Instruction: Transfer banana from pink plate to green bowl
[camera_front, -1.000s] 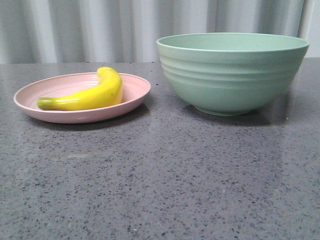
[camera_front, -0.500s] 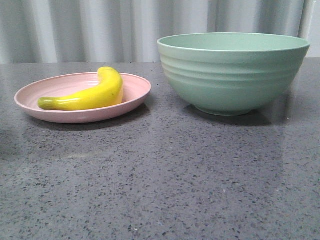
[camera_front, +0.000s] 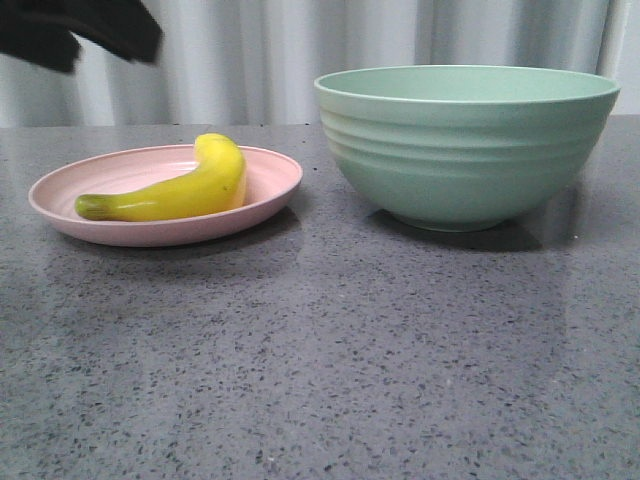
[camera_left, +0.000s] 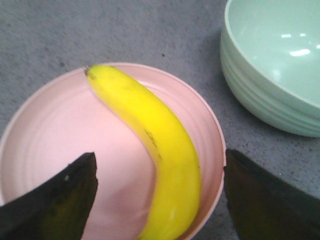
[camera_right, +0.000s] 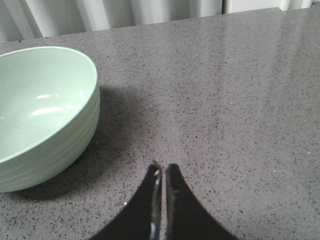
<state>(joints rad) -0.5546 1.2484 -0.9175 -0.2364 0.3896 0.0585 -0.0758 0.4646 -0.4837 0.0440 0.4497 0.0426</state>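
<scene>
A small curved glossy yellow banana (camera_front: 172, 190) with a greenish tip lies on a shallow round pale pink plate (camera_front: 60, 212) at the left of the front view, its green end pointing toward the frame's left edge. To the plate's right, near it but apart, stands a large deep pale mint-green ribbed bowl (camera_front: 465, 145) on the speckled grey stone counter (camera_front: 330, 360). A dark blurred shape, part of the left arm (camera_front: 85, 28), shows in the upper left corner of the front view, above the plate.

In the left wrist view the left hand (camera_left: 159, 192) hangs over the plate with its two dark fingers spread wide apart, one on either side of the banana, holding nothing. In the right wrist view the right hand (camera_right: 161, 172) sits low over bare counter with its fingertips pressed nearly together, empty, the bowl toward that frame's left.
</scene>
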